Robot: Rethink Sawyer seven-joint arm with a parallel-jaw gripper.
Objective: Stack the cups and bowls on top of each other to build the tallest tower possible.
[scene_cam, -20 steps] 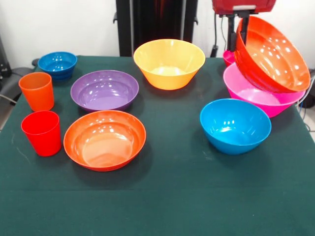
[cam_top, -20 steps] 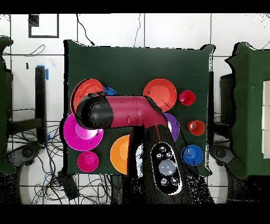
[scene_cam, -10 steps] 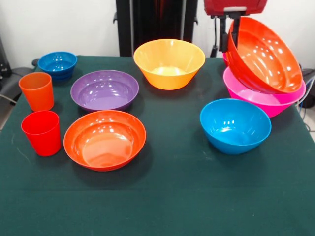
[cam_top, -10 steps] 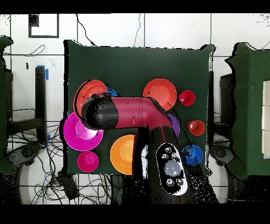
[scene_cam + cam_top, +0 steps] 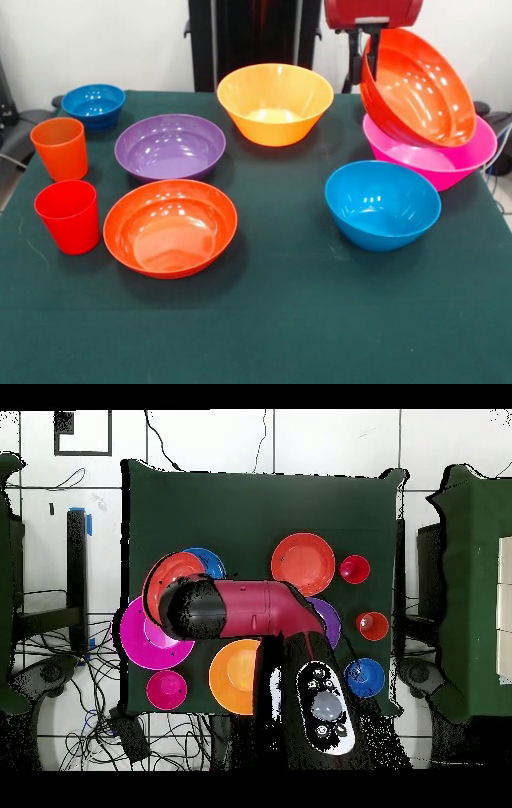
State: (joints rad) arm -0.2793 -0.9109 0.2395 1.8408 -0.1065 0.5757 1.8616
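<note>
Tilted red-orange bowl (image 5: 414, 88) had shifted leftward above the large pink bowl (image 5: 432, 160), jaws pinching its slippery, light rim.

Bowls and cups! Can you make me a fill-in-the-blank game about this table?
1. The gripper holds a tilted red-orange bowl above the big ____ bowl.
2. The number of cups on the table is ____.
3. Between the small blue bowl and the red cup stands the ____ cup.
4. The bowl right in front of the purple bowl is ____.

Missing words: pink; two; orange; red-orange
</note>
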